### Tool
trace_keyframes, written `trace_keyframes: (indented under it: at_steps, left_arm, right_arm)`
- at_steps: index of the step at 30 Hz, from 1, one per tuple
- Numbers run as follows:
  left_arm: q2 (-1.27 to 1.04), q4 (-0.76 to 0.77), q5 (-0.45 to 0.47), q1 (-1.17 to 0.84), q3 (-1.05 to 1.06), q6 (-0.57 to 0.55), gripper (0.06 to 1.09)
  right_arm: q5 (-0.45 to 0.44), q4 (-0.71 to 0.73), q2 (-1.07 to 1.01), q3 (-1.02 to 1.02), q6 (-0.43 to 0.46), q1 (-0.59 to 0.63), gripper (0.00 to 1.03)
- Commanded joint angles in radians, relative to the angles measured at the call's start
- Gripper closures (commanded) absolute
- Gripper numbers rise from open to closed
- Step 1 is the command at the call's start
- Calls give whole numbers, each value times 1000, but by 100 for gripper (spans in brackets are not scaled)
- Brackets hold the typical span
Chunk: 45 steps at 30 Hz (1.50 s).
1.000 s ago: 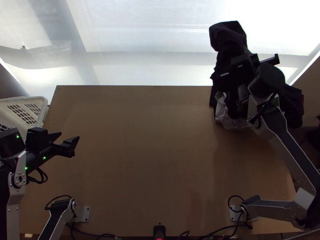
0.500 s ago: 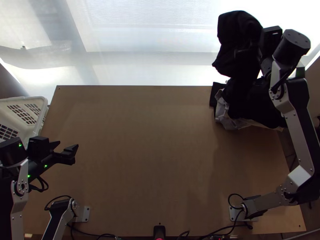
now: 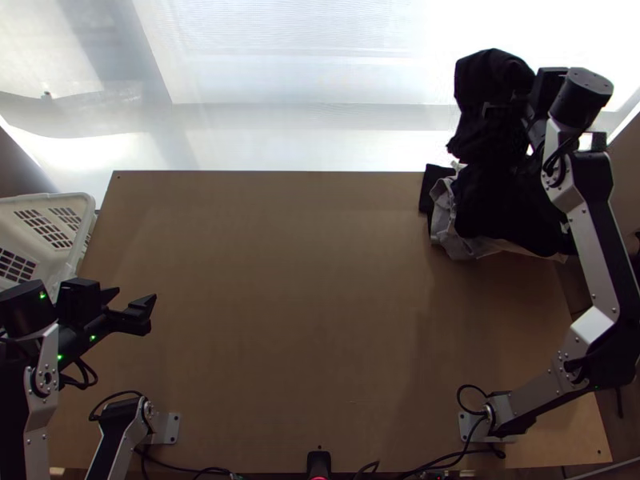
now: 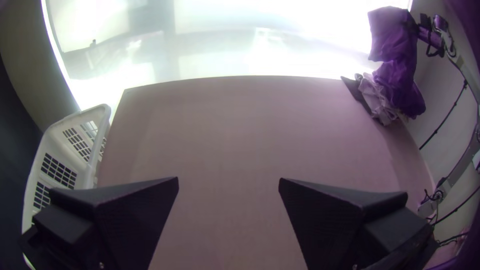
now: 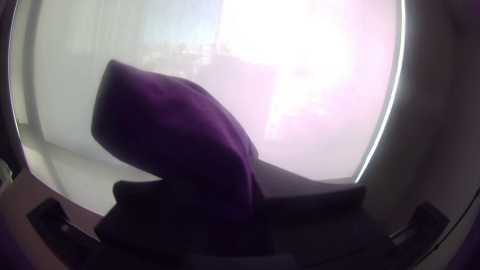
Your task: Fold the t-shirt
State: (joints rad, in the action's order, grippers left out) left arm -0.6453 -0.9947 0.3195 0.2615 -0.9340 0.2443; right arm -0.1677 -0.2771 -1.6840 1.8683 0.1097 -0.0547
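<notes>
We have a basket [image 3: 78, 210] left of the table [image 3: 280, 304] and, at its far right corner, a shirt [image 3: 484, 140] over a pile [image 3: 448, 236].

The counter [image 3: 304, 304] is wooden. Pale cloth [image 3: 447, 227] lies bunched at its far right corner, beside something dark [image 3: 431, 181].

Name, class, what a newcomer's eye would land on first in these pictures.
Probably the dark, bunched cloth, held up by the right gripper at the table's far right corner, against the glaring window. Beneath it lies a crumpled pale cloth. Next, perhaps, the open left gripper over the table's left side, near the white basket.
</notes>
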Motion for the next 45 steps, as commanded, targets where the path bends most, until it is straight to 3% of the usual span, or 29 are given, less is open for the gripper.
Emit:
trace_keyframes:
  at_steps: [1, 8, 14, 18, 21, 29, 36, 45]
  left_arm:
    - [3, -4, -13, 1, 0, 13, 11]
    - [7, -21, -19, 2, 0, 16, 11]
    - [7, -24, -22, 1, 0, 18, 11]
    - [9, -22, -20, 1, 11, 16, 11]
    - [9, -21, -20, -1, 14, 16, 11]
    - [6, -18, -20, -7, 26, 21, 11]
    - [9, -21, -22, -19, 43, 32, 11]
    - [13, -21, -30, -22, 61, 53, 11]
  right_arm:
    - [7, 49, -40, 43, -19, 12, 100]
    - [-3, 50, -137, 203, -45, -4, 100]
    - [-13, 53, -154, 173, -64, 33, 100]
    - [-13, 75, -71, 8, -91, 105, 100]
    - [-13, 177, 6, -170, -96, 176, 100]
    - [0, 227, 172, -501, -108, 357, 100]
    - [73, 312, 204, -669, -105, 480, 100]
    - [123, 369, 104, -735, -90, 564, 100]
